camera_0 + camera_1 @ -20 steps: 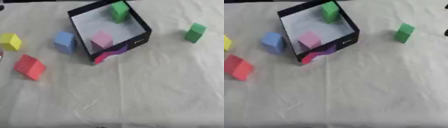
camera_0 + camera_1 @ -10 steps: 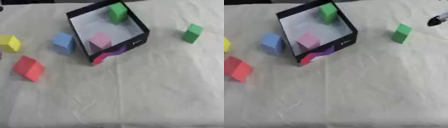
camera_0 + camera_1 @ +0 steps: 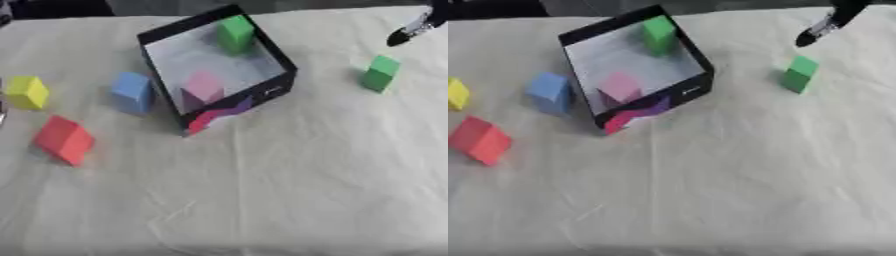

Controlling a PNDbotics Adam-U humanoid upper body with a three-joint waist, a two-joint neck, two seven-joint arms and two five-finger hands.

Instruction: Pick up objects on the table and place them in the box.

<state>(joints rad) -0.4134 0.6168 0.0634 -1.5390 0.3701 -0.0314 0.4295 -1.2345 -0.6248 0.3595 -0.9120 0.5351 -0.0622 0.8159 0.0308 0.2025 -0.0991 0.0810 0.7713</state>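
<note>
A black box (image 3: 262, 95) with a white floor stands askew at the upper middle of the table. Inside it a green block (image 3: 234, 32) sits at the far corner and a pink block (image 3: 204, 87) near the front wall. Outside, a blue block (image 3: 133, 91) stands just left of the box. A yellow block (image 3: 28, 92) and a red block (image 3: 64, 139) lie further left. Another green block (image 3: 381, 73) stands alone to the right of the box. My right hand (image 3: 820, 31) reaches in from the upper right corner, its dark tip above and beyond that green block, apart from it.
A wrinkled white cloth (image 3: 289, 190) covers the whole table. A dark strip runs behind its far edge.
My right hand has come into view from the upper right and moved down-left toward the lone green block. The blocks and the box have stayed put.
</note>
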